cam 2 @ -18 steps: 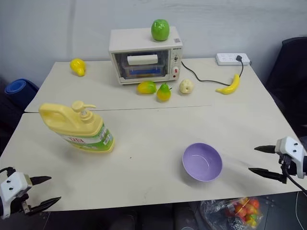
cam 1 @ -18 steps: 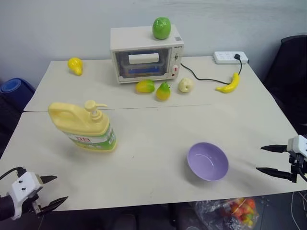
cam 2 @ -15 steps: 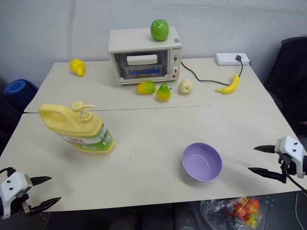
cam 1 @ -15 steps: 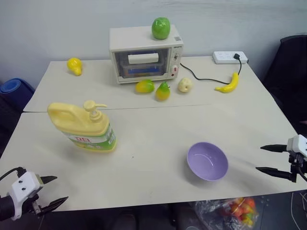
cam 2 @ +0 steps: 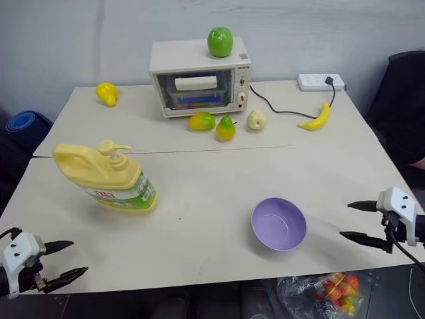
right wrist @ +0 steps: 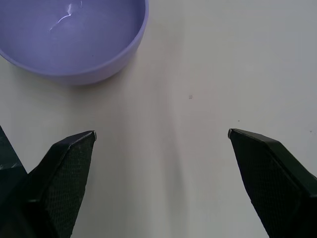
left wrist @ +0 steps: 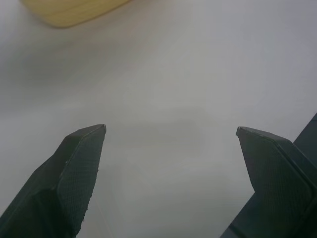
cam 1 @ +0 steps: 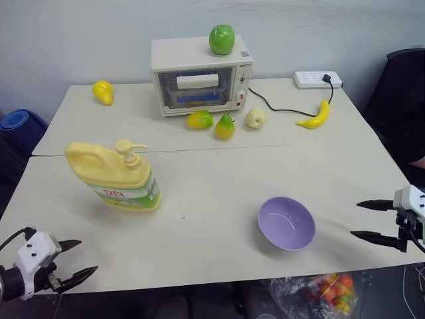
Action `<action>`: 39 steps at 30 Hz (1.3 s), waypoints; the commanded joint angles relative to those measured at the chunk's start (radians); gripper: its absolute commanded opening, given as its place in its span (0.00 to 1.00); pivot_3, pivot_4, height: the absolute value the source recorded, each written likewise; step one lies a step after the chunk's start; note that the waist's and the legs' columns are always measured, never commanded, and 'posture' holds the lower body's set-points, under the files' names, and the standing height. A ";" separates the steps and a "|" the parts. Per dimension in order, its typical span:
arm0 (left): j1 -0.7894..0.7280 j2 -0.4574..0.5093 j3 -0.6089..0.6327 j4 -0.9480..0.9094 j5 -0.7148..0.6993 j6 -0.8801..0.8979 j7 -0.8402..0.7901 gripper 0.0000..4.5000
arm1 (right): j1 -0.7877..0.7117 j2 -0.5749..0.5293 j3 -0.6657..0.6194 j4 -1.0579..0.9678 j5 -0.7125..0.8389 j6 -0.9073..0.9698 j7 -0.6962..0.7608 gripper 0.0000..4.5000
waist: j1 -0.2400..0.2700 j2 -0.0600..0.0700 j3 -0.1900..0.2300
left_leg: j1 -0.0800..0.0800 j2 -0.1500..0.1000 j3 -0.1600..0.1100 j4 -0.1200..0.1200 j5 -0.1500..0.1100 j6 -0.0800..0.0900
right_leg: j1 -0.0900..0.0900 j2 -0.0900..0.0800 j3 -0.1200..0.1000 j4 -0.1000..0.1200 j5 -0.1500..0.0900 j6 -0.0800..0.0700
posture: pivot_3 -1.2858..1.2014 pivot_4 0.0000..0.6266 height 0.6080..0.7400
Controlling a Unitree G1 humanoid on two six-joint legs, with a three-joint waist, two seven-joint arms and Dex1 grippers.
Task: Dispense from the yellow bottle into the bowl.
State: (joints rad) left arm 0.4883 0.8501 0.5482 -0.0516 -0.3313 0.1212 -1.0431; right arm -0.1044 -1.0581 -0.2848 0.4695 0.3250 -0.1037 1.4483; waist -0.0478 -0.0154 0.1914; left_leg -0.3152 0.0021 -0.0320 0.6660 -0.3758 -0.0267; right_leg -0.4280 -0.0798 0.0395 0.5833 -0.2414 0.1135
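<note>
Bottle [cam 1: 118, 175]: upright on the left half of the surface [cam 1: 219, 179], pump head on top, handle toward the left edge, label facing the near edge.
Bowl [cam 1: 286, 222]: on the right half near the front edge, well apart from the bottle, looks empty.
Left gripper [cam 1: 72, 260]: jaws spread wide, holding nothing, low at the near left corner, apart from the bottle.
Right gripper [cam 1: 368, 220]: jaws spread wide, holding nothing, at the near right edge just beside the bowl, not touching it.
Stage: likely the very start; nothing grasped, bottle and bowl not yet brought together.
Risk, bottle: squat but top-heavy at the pump; a push on the pump without a hold on the body could tip or slide it.
Risk, aim: spout far from the bowl, so pumping here would spill on the surface.
Risk, bowl: light and close to the front edge; a nudge from the right jaws could send it off.
Clutter: oven [cam 1: 201, 74], toy fruits and cable at the back, probably out of the way.
Hard to see: spout direction unclear; label text unreadable; bottle cut to a pale sliver in the left wrist view; bowl cut off in the right wrist view.
</note>
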 commanded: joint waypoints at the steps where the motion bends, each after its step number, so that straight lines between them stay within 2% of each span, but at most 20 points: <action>1: -0.006 0.037 0.023 -0.073 -0.055 0.049 -0.045 1.00 | -0.016 -0.046 -0.047 -0.057 0.021 -0.015 0.005 0.99 | 0.000 0.000 0.000 | 0.000 0.000 0.000 0.000 0.000 0.000 | 0.000 0.000 0.000 0.000 0.000 0.001 | 0.52 0.24 1.00; 6: 0.048 0.133 0.084 -0.294 -0.213 0.245 -0.187 1.00 | 0.017 -0.087 -0.091 -0.222 0.104 0.012 0.098 0.99 | 0.000 0.001 0.001 | 0.000 0.000 0.000 0.000 0.000 0.000 | -0.001 0.000 0.000 0.002 0.001 0.001 | 0.52 0.24 1.00; 10: 0.010 0.223 0.108 -0.443 -0.344 0.365 -0.269 1.00 | 0.038 -0.091 -0.050 -0.397 0.169 0.056 0.152 0.99 | 0.001 0.000 0.001 | 0.000 0.000 -0.002 0.000 0.000 0.000 | -0.001 0.001 -0.001 0.003 0.000 0.001 | 0.52 0.24 1.00; 16: -0.089 0.273 0.034 -0.565 -0.381 0.405 -0.274 1.00 | 0.064 -0.014 0.057 -0.522 0.143 -0.029 0.121 0.99 | 0.004 0.001 0.002 | 0.000 0.000 -0.002 0.000 0.000 0.000 | -0.001 0.001 0.000 0.003 0.000 0.001 | 0.52 0.24 1.00; 27: -0.200 0.277 -0.010 -0.610 -0.406 0.447 -0.271 1.00 | 0.031 0.036 0.266 -0.387 0.043 -0.322 0.166 0.99 | 0.017 0.001 0.005 | 0.000 0.000 -0.002 0.001 0.000 0.000 | -0.001 0.001 0.000 0.003 0.000 0.001 | 0.52 0.24 1.00; 36: -0.219 0.268 -0.002 -0.627 -0.410 0.457 -0.269 1.00 | -0.013 0.106 0.367 -0.267 -0.069 -0.447 0.098 0.99 | 0.017 0.001 0.006 | 0.000 0.000 -0.001 0.002 0.000 -0.001 | -0.001 0.001 0.000 0.004 0.000 0.001 | 0.52 0.24 1.00; 39: -0.232 0.264 -0.003 -0.627 -0.412 0.460 -0.259 1.00 | -0.027 0.117 0.377 -0.246 -0.078 -0.457 0.089 0.87 | 0.018 0.001 0.006 | 0.000 0.000 -0.002 0.002 0.000 -0.001 | -0.001 0.001 0.000 0.005 0.000 0.001 | 0.52 0.24 1.00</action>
State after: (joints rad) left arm 0.2665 1.1177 0.5313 -0.6591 -0.7233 0.5813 -1.3076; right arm -0.1265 -0.9452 0.0931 0.2222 0.2435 -0.5442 1.5370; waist -0.0303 -0.0140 0.1970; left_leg -0.3151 0.0017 -0.0341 0.6684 -0.3754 -0.0274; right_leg -0.4289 -0.0788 0.0394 0.5890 -0.2411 0.1142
